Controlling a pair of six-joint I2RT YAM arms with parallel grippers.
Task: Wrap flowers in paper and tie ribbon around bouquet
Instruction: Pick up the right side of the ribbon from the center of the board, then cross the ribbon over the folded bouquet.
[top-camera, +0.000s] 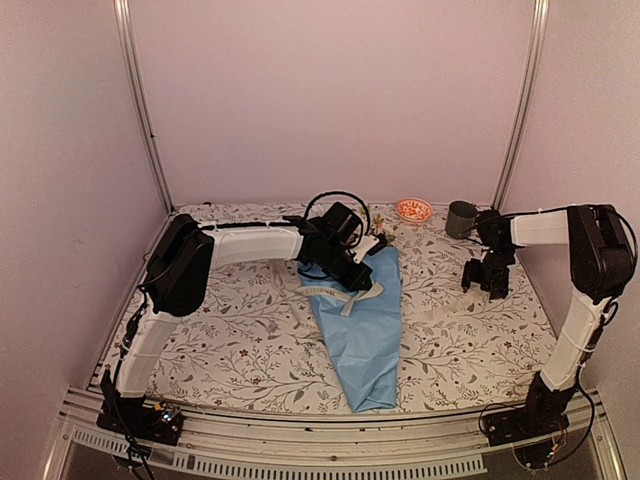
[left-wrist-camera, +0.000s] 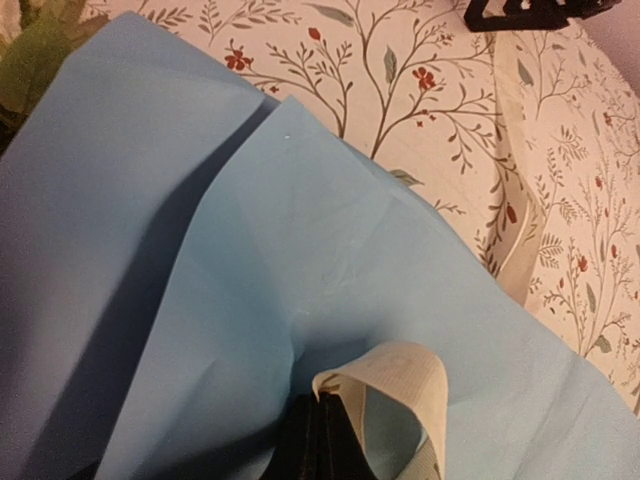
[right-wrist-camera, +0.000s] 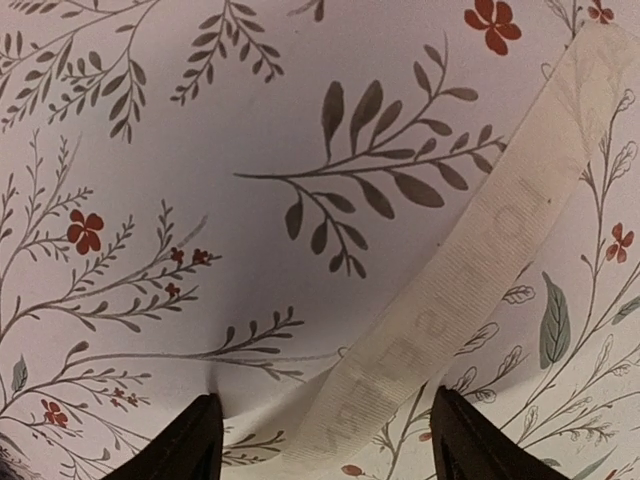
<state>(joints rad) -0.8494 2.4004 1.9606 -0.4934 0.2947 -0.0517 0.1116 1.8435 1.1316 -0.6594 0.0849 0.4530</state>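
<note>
left gripper (left-wrist-camera: 320, 448): clamped tight on a loop of the ribbon (left-wrist-camera: 395, 370), sitting on the paper (left-wrist-camera: 300, 250)
right gripper (right-wrist-camera: 325, 440): fingers spread wide, holding nothing, low over the tablecloth (right-wrist-camera: 150, 150)
bouquet (top-camera: 362, 325): mid table, cone lying flat, long axis near-to-far, tip toward the arm bases, wide end under the left arm
ribbon tail: flat on the cloth right between the right fingers, running diagonally away from them; well right of the cone
nearer arm: right for the loose tail
next, guess: right pinches the tail across its width
risk: thin flat ribbon, fingers may only scrape cloth
</note>
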